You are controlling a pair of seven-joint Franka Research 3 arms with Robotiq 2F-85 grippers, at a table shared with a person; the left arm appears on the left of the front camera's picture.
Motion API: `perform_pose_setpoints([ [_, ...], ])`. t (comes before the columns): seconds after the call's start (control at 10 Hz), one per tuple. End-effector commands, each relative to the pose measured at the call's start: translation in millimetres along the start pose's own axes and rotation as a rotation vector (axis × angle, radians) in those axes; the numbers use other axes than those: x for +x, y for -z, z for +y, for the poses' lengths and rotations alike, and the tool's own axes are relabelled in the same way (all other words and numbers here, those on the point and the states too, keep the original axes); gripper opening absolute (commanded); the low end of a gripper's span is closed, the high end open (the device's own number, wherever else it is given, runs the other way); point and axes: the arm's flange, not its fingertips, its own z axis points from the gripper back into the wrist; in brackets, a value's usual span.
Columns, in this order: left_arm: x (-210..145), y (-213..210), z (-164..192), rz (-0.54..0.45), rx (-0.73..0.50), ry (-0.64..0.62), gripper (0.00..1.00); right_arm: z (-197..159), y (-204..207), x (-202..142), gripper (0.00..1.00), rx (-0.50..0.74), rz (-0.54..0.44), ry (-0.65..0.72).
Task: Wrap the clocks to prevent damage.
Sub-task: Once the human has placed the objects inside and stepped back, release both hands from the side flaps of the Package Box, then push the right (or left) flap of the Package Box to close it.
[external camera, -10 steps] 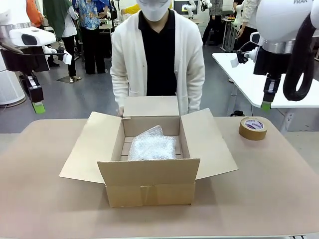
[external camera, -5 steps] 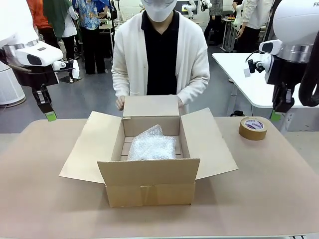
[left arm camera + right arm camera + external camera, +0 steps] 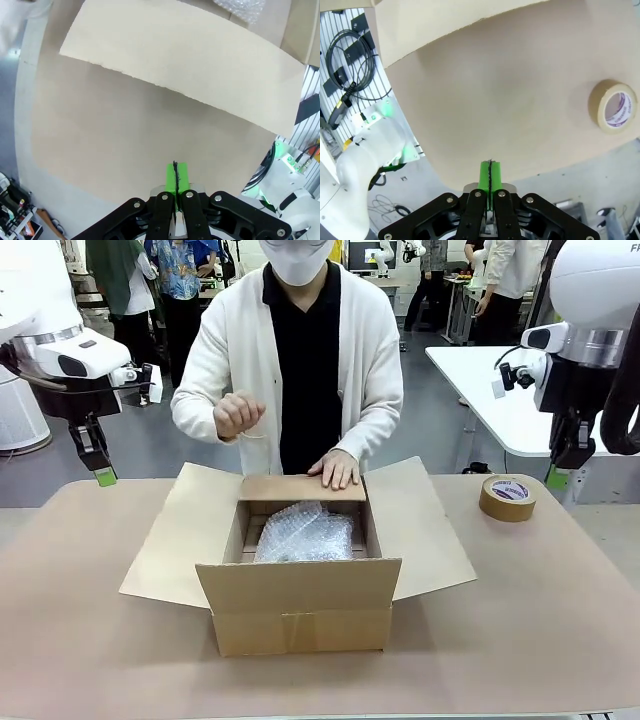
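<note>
Fingers of the left black two-finger gripper (image 3: 105,477) pressed together, green pads (image 3: 170,177) flat against each other, nothing pinched. Held in the air over the far-left corner of the tan worktop (image 3: 80,640), clear of its surface. Seen from the left wrist, aimed down at bare worktop, with the box's left flap (image 3: 175,55) beyond and a scrap of bubble wrap at the top edge.

Fingers of the right black two-finger gripper (image 3: 557,478) likewise closed pad to pad, empty. Hanging by the far-right corner of the worktop, just behind the flat brown roll of packing tape (image 3: 508,498) and apart from it. Seen from the right wrist, fingertips over the worktop's edge, the tape roll lying flat off to one side near that edge.

Open brown cardboard box (image 3: 300,615) standing mid-worktop, side flaps splayed outward, near flap raised. Far flap (image 3: 300,487) folded down level over the far part of the opening, with one hand (image 3: 335,470) of a person in a white cardigan lying flat on it. Other hand (image 3: 238,415) raised in a loose fist above the box's far-left corner, touching nothing.

Clear bubble-wrapped bundle (image 3: 305,533) inside the box, toward its far side, its top partly under the folded flap. Contents of the wrap too hidden to tell.
</note>
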Motion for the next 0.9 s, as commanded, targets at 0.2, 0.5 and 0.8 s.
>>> perform_pose_setpoints([
  [0.2,-0.7,-1.3,0.8,-0.003,-0.001,-0.015,0.0,-0.7,0.3,0.9,0.01,-0.011,-0.005,0.003],
  [0.5,-0.7,-1.3,0.8,-0.003,-0.001,-0.015,0.0,-0.7,0.3,0.9,0.01,-0.011,-0.005,0.003],
  [0.8,-0.7,-1.3,0.8,-0.003,-0.001,-0.015,0.0,-0.7,0.3,0.9,0.01,-0.011,-0.005,0.003],
])
